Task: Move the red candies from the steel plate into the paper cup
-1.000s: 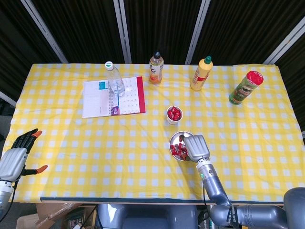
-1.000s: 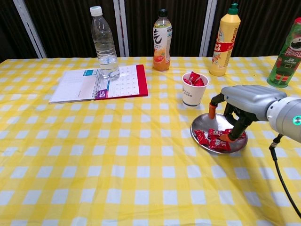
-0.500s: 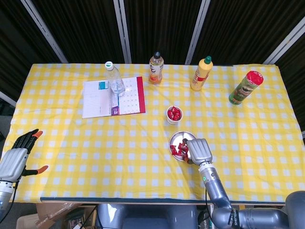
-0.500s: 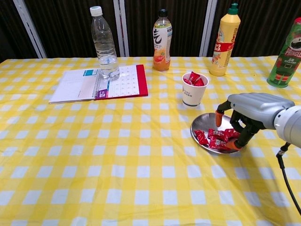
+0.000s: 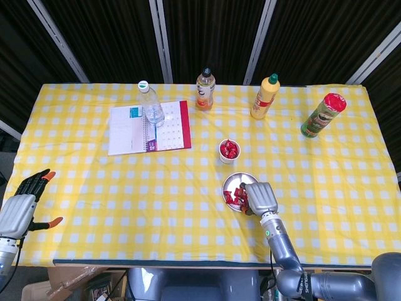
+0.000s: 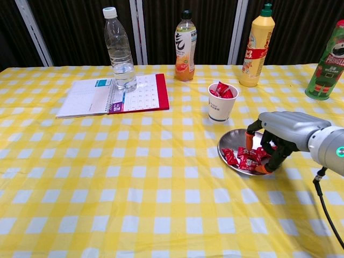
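Note:
The steel plate (image 6: 227, 146) (image 5: 229, 184) lies right of the table's middle and holds several red candies (image 6: 240, 158) (image 5: 232, 196). Just behind it stands the white paper cup (image 6: 221, 107) (image 5: 229, 152), with red candies (image 6: 222, 90) showing in it. My right hand (image 6: 287, 131) (image 5: 260, 197) hangs low over the plate's right side. Its orange fingertips (image 6: 262, 168) curl down among the candies and touch them. Whether a candy is pinched is hidden under the palm. My left hand (image 5: 20, 209) hangs above the table's left front edge with its fingers spread, holding nothing.
Along the back stand a water bottle (image 6: 118, 49) on an open notebook (image 6: 114, 93), an orange drink bottle (image 6: 185, 46), a yellow squeeze bottle (image 6: 256, 47) and a green crisps can (image 6: 328, 63). A yellow checked cloth (image 6: 134, 193) covers the table.
My right hand has slid toward the plate's near right side and sunk lower, its fingers curling in closer around the candies. The left hand stays still.

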You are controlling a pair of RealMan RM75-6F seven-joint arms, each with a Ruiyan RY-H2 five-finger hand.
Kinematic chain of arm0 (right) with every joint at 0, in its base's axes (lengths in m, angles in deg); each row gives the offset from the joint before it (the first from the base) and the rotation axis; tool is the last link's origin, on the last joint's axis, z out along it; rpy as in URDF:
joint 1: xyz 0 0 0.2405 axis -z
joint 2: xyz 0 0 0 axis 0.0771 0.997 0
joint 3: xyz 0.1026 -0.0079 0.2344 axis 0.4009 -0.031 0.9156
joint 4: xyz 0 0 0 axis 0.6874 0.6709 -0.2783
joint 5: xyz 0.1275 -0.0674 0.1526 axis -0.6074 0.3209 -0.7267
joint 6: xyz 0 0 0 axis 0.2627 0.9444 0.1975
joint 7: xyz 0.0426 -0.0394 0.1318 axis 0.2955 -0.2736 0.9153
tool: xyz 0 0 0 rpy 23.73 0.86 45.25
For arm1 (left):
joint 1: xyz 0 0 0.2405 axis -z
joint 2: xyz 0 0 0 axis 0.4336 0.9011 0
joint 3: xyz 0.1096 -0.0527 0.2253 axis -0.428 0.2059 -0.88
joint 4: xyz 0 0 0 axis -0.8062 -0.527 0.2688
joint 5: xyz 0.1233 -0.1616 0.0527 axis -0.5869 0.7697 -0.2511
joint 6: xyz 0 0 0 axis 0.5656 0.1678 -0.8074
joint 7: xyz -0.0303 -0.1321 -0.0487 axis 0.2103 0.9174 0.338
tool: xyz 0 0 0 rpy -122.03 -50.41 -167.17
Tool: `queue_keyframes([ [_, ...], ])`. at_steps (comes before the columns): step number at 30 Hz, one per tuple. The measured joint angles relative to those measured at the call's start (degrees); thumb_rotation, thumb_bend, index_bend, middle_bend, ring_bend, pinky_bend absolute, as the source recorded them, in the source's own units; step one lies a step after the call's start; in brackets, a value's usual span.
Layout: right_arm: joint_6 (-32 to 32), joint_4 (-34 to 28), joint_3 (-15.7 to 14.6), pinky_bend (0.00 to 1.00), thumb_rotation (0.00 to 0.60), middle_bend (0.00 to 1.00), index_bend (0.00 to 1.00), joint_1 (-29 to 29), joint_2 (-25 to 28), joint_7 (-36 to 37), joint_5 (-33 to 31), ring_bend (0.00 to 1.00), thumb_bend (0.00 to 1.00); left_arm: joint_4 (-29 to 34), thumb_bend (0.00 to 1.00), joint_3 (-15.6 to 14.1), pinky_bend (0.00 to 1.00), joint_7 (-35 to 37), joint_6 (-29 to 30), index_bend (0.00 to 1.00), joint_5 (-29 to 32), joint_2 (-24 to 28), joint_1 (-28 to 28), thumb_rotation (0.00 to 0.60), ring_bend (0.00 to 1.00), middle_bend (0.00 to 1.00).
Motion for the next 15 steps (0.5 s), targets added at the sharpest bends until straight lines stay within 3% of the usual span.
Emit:
queue_keyframes([
  [10,-1.9,2.4,0.5,1.0,0.6,0.81,0.48,-0.2,-1.5,0.2,-0.4,0.9,0.29,-0.2,0.04,0.1,0.0,0.3,-0.2,0.0,0.2,0.0,0.0,0.6,0.0,0.0],
  [15,-2.7,4.0,0.9,1.0,0.6,0.81,0.51,-0.1,-1.8,0.4,-1.3,0.9,0.4,-0.2,0.04,0.1,0.0,0.5,-0.3,0.0,0.3,0.1,0.1,0.6,0.0,0.0],
])
